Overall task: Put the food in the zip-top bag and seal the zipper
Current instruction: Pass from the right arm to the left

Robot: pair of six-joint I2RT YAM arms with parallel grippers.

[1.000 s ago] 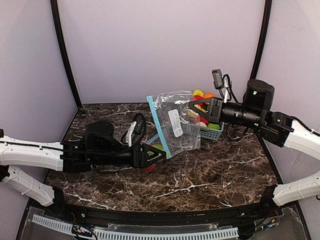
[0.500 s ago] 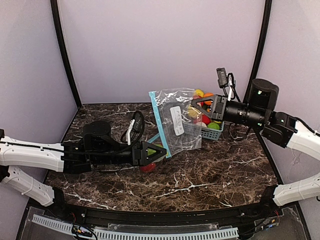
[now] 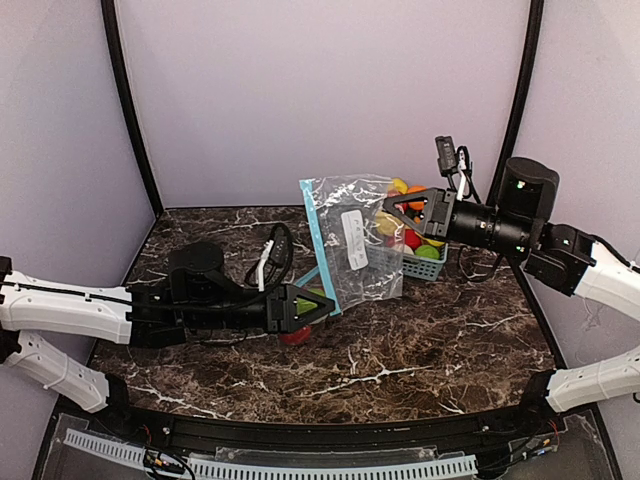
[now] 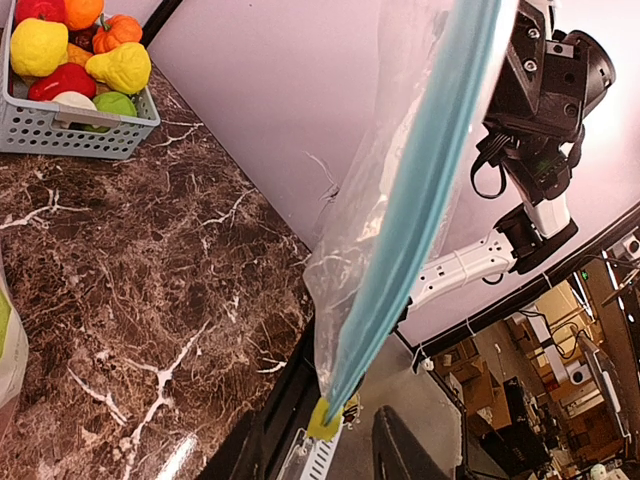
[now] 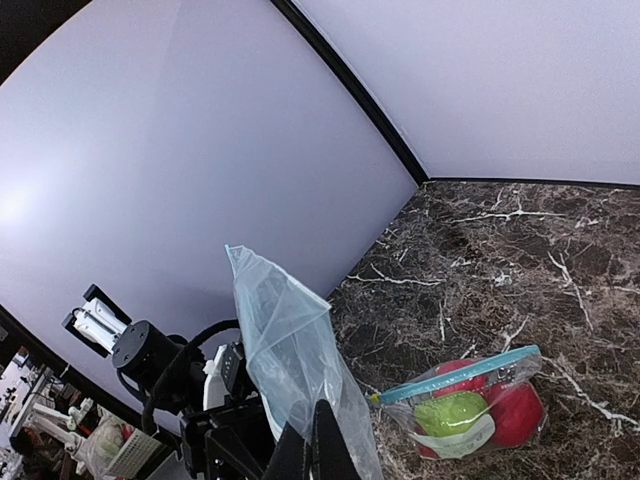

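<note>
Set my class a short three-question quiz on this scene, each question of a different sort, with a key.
1. Multiple choice: what does the right end effector grip? A a cup; B a clear zip-top bag; C a sponge.
2. True or false: the light-blue basket holds toy fruits.
3. Fill in: the second bag, lying on the table, holds red and ____ fruits.
Key: 1 B; 2 true; 3 green.
</note>
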